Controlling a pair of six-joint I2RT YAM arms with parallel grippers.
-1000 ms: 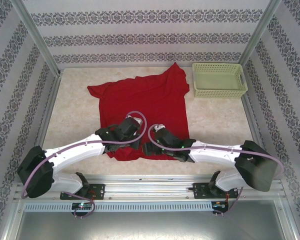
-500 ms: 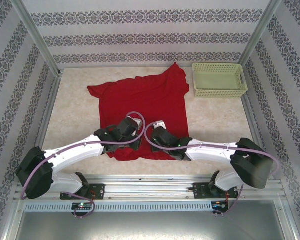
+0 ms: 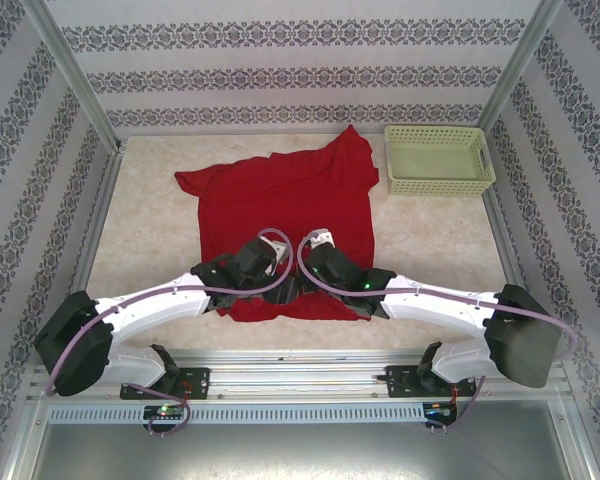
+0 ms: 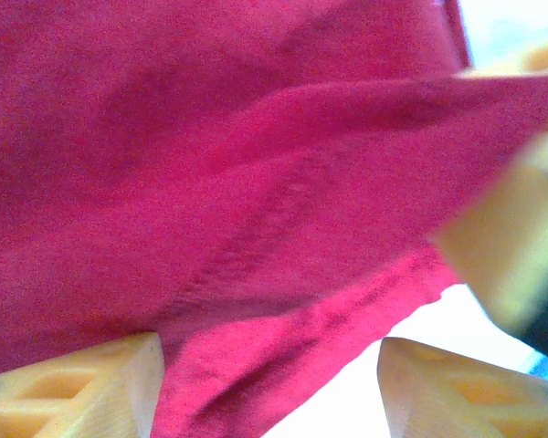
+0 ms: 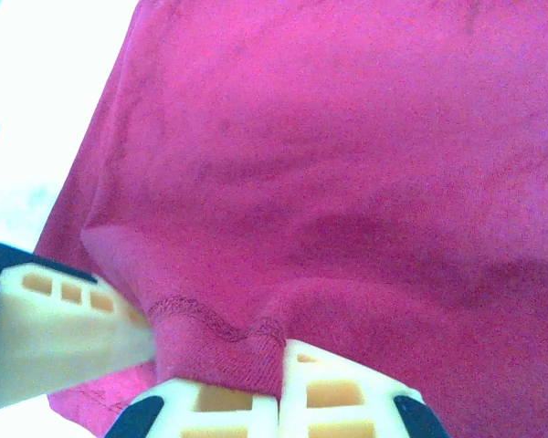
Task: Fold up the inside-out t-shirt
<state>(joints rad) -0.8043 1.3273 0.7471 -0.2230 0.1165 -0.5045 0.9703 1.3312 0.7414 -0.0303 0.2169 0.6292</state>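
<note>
The inside-out t-shirt (image 3: 280, 195) lies spread on the table, bright red, its near hem bunched under the two wrists. My right gripper (image 3: 305, 285) is shut on a fold of that hem (image 5: 219, 351); the right wrist view has the stitched edge pinched between the pale fingertips (image 5: 347, 401). Right beside it my left gripper (image 3: 277, 287) stands open. In the left wrist view its fingers (image 4: 73, 388) are wide apart, with the red cloth (image 4: 256, 228) hanging over the left one and bare table by the other. The two grippers nearly touch.
A pale green lattice basket (image 3: 438, 160) stands at the far right corner, apart from the shirt. Patterned walls close in the table (image 3: 145, 240) on three sides, with metal posts at the corners. The arms' mounting rail (image 3: 300, 365) runs along the near edge.
The right gripper has shut on the shirt's near hem, and the left gripper, shut before, has opened. The right wrist has risen and edged toward the far side.
</note>
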